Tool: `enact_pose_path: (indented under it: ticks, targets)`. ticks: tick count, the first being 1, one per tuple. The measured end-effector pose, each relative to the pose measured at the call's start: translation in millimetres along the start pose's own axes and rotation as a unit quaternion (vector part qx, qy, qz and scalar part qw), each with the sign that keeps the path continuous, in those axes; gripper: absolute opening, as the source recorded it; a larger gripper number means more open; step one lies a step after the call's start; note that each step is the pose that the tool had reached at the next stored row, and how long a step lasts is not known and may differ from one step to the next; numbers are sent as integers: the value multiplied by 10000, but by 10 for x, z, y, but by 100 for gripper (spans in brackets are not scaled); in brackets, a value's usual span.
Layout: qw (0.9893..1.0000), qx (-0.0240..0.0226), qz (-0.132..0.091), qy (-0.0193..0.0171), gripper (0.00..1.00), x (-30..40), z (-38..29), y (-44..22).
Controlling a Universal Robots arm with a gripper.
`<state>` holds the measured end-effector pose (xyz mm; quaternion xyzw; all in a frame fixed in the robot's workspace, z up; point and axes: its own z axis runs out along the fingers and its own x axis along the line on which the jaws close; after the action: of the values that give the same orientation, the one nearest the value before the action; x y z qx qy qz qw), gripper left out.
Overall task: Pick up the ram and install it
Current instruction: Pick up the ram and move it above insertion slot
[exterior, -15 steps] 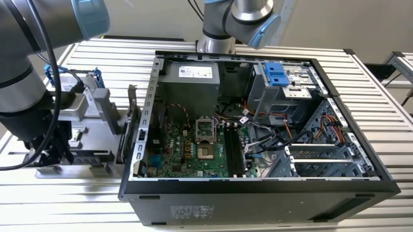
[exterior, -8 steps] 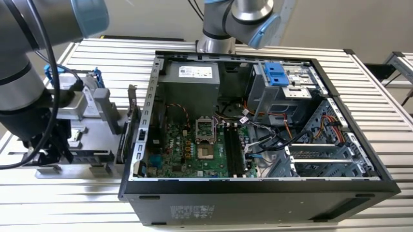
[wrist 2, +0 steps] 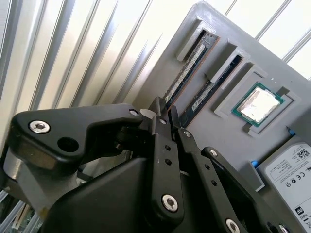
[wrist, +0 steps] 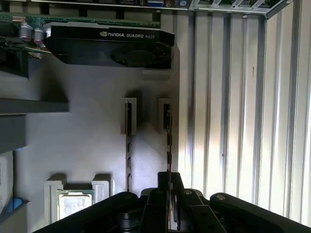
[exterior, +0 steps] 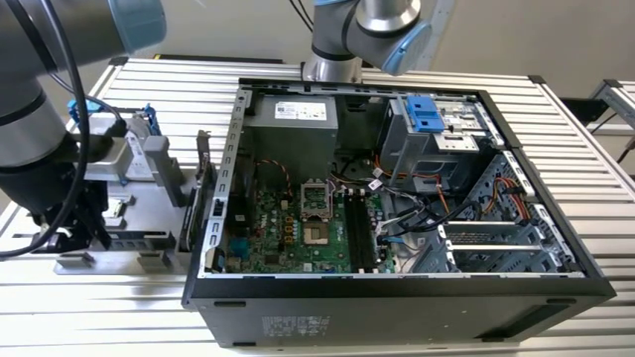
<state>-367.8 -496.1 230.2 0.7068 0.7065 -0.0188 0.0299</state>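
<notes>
- Gripper (wrist: 169,180) is down at the tray (wrist: 73,145). In the first wrist view its fingers are drawn close on either side of the ram (wrist: 168,141) and look to be pinching it across its thin width.
- Ram is held on edge above a narrow slot of the tray, on the side nearest the bare desk (wrist: 243,121), and is lifted out. The gripper holds the thin board upright by its two flat faces.
- Second stick (wrist: 128,155) sits in the parallel slot just beside it. The gap between the two slots leaves room for one finger.
- Processor (wrist: 75,201) lies flat in its own recess, apart from the grip.
- In the exterior view the arm (exterior: 40,134) hangs over the tray at that view's left.
- The case (exterior: 397,290) lies beside the tray, open side up, so the black board slots (exterior: 359,230) face upward. They look vacant, but I cannot be sure.
</notes>
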Motion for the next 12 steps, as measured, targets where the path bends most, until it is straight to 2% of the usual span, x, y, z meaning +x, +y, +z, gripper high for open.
enact_pose_path:
  ticks: [12]
  targets:
    - [10000, 0, 0, 0, 0, -5, -69, 1]
